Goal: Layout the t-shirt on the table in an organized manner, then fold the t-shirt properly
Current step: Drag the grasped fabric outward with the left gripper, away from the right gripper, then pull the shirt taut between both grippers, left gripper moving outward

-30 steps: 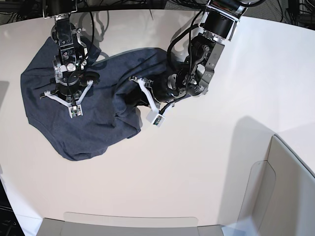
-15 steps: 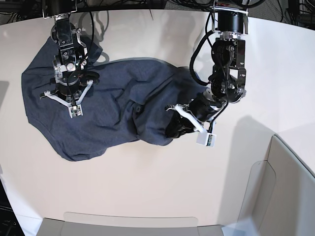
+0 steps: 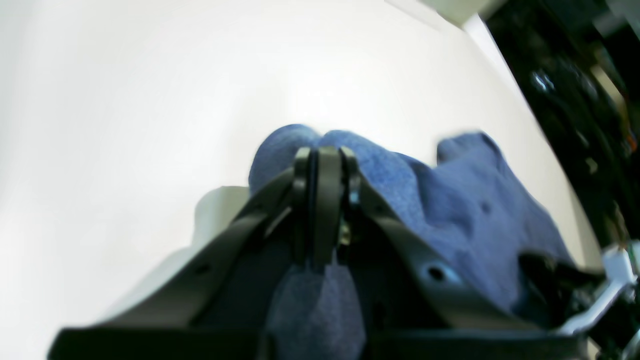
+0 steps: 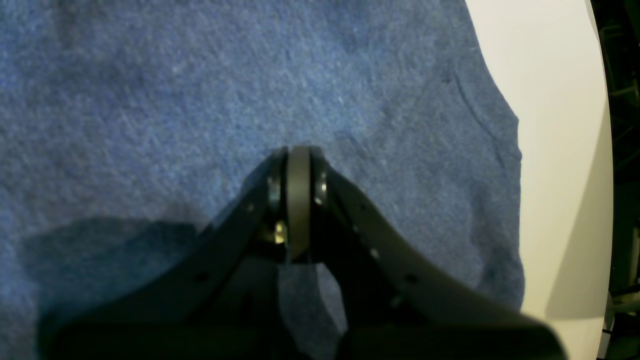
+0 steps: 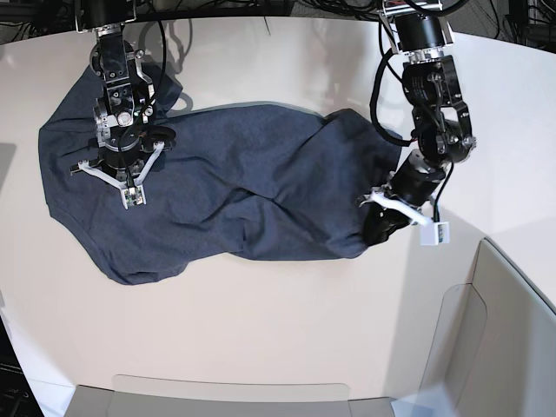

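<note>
**T-shirt stretched across table, pinched at one end, the other gripper hovering above it**

Lay spread sideways over the off-white table [image 5: 287, 330]: the dark navy-grey t-shirt [image 5: 243, 200], reaching from the far-left part of the base view to right of centre. Wrinkled and bunched through the middle, with diagonal folds running toward the right end; flatter and broader on the left. No lettering visible on the upturned side.

Clamped on the shirt's right-hand edge: the left gripper [image 5: 375, 224], on the right of the base view, arm bent down from the far edge of the table. In the left wrist view, jaws of the left gripper [image 3: 325, 160] drawn together with a fold of blue fabric [image 3: 450, 200] pinched between them, cloth bulging just beyond the tips and trailing back toward the arm. Bare table [image 3: 125, 100] beyond the cloth.

Hovering over the left part of the shirt: the right gripper [image 5: 130, 187], pointing straight down at the cloth. In the right wrist view, jaws of the right gripper [image 4: 297, 155] fully closed, tips above flat fabric [image 4: 150, 90]; nothing seen gathered between them. Shirt hem or sleeve edge ending just right of the tips, pale table [image 4: 555, 150] showing past it.
</note>
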Action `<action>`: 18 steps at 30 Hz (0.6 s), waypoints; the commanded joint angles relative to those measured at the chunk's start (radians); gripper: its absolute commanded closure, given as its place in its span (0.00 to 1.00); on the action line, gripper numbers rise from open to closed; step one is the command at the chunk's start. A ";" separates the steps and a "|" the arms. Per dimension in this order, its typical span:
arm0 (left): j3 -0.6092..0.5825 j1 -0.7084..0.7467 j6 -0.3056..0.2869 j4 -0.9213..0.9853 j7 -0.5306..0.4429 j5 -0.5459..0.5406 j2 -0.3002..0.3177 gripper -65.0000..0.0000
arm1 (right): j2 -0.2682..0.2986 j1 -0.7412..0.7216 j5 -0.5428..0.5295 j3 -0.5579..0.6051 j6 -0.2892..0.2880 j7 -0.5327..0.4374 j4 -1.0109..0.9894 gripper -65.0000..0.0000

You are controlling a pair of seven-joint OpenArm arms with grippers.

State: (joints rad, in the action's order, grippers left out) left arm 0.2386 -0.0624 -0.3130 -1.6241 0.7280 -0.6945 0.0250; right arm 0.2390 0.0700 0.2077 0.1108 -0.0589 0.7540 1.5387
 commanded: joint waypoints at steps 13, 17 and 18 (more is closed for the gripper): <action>-0.052 0.051 -0.005 -0.020 0.138 -0.012 0.033 0.61 | -0.011 -0.012 -0.081 -0.003 -0.065 0.140 -0.024 1.00; -0.049 0.049 -0.007 -0.023 0.166 -0.014 0.037 0.59 | -0.031 -0.049 -0.081 -0.006 -0.063 0.140 -0.022 1.00; -0.032 0.049 -0.007 -0.031 0.166 -0.015 0.048 0.59 | -0.033 -0.062 -0.083 -0.006 -0.063 0.140 -0.022 1.00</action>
State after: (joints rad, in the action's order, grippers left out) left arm 0.1978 0.0029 -0.3149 -1.6283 0.9176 -0.6937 0.0605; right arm 0.2111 0.0036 0.1921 0.1013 -0.0734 0.8398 1.5291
